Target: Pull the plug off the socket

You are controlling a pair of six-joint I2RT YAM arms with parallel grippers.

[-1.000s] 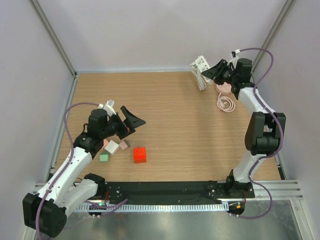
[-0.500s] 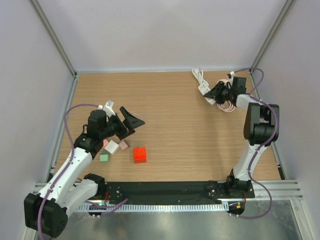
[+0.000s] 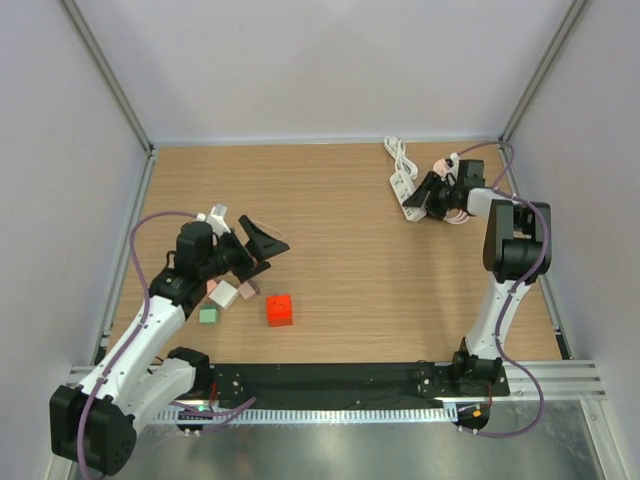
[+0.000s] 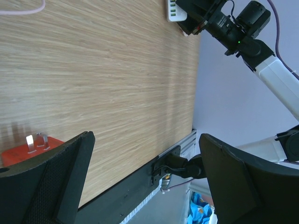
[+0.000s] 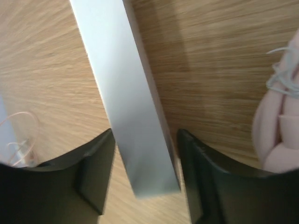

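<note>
The white socket strip lies on the wooden table at the back right. Its white cord runs toward the back wall. A pink plug with its coiled pink cable sits just right of the strip, and I cannot tell whether it is plugged in. My right gripper is opening around the strip's end. In the right wrist view the strip fills the space between the jaws of my right gripper, with the pink plug at the right edge. My left gripper is open and empty, far to the left.
A red block, a green block and a pale block lie under and beside the left arm. The side walls and corner posts stand close to the right arm. The black base rail runs along the near edge.
My right gripper has brought the socket strip down from a raised spot near the back wall onto the table, a little nearer and leftward. The left arm has barely moved.
</note>
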